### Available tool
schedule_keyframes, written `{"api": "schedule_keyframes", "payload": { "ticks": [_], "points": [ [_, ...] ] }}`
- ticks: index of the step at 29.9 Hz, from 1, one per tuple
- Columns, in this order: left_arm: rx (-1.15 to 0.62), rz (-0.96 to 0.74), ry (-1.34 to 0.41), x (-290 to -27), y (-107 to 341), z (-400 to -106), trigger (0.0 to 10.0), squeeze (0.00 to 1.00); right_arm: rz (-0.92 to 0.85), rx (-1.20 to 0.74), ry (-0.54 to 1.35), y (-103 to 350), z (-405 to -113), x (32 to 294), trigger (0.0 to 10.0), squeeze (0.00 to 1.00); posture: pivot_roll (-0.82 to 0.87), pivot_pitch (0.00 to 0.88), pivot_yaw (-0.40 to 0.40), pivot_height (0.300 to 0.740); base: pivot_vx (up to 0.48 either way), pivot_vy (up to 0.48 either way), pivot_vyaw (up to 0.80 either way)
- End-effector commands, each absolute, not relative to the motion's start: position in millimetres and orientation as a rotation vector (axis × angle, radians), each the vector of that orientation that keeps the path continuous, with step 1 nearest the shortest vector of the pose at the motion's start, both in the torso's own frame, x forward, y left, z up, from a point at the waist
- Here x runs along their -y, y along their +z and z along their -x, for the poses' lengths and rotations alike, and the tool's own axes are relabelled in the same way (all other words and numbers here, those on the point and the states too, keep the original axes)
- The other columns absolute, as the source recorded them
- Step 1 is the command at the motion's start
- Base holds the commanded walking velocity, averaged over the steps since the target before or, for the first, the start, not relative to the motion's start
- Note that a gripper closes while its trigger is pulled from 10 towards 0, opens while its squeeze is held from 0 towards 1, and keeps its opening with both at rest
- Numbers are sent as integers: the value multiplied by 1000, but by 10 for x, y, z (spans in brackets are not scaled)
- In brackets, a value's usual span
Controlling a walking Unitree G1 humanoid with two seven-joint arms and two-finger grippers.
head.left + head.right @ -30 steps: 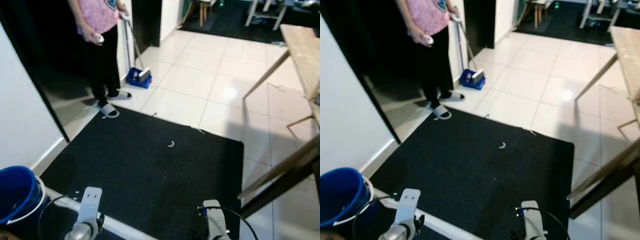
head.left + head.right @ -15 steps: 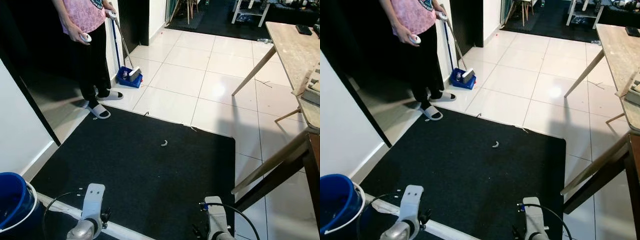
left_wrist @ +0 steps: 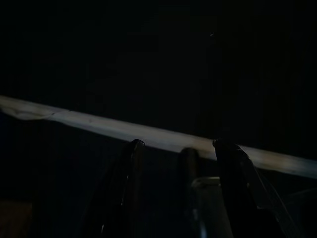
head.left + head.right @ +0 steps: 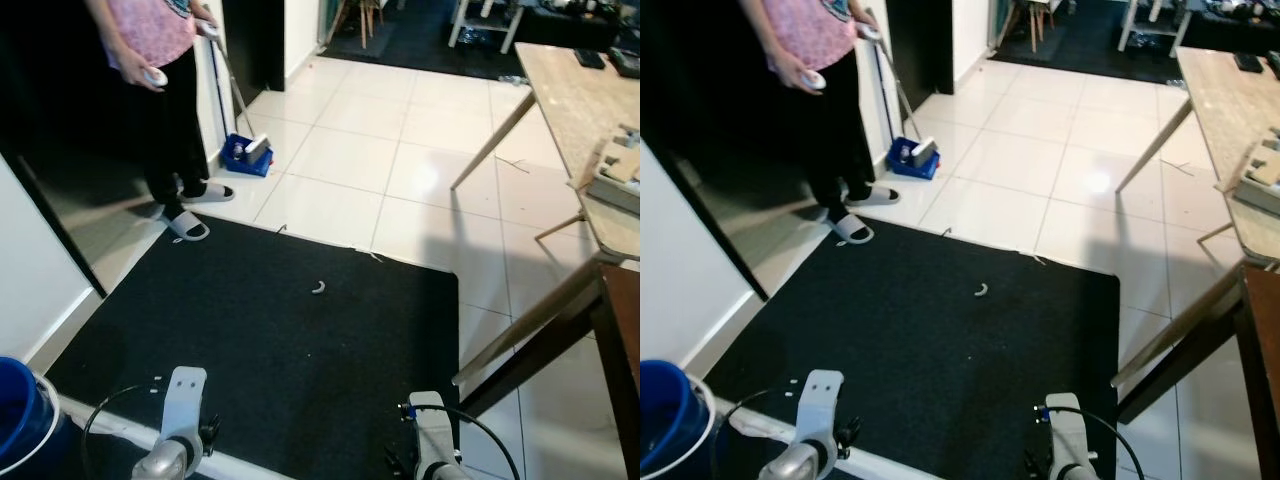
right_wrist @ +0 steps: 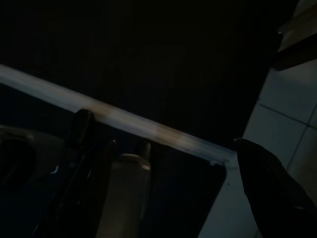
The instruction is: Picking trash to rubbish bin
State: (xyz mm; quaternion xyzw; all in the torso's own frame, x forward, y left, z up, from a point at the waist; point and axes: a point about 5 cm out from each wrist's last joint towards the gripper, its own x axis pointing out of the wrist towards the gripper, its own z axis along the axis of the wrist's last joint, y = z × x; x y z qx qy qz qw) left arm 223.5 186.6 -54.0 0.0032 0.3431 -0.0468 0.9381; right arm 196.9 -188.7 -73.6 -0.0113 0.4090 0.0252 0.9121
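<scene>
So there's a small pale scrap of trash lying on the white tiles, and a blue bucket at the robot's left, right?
Not quite. The small pale scrap of trash lies on the black mat, not on the white tiles, as the left eye view shows. The blue bucket is indeed at the robot's left.

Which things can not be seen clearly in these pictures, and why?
- Small pale scrap on the black mat: too small in the eye views to identify.
- Blue bucket: cut off by the frame edge; its contents are hidden.
- Person: cut off above the chest by the top edge.
- Left tool and right tool: the wrist views are very dark.
</scene>
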Motion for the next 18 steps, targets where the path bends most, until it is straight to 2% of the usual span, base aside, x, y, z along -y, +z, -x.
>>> {"api": "schedule_keyframes", "payload": {
  "ticks": [1, 18],
  "points": [
    [-721, 0, -85, -1875, -573, -2187, 10000, 0, 19, -863, 53, -763, -1932, 1860, 10000, 0, 108, 96, -3, 740, 311, 0, 0],
    [-722, 2, -91, -1867, -578, -2178, 10000, 0, 21, -867, 59, -768, -1922, 1865, 10000, 0, 109, 101, -7, 740, 320, 0, 0]
  ]
}}
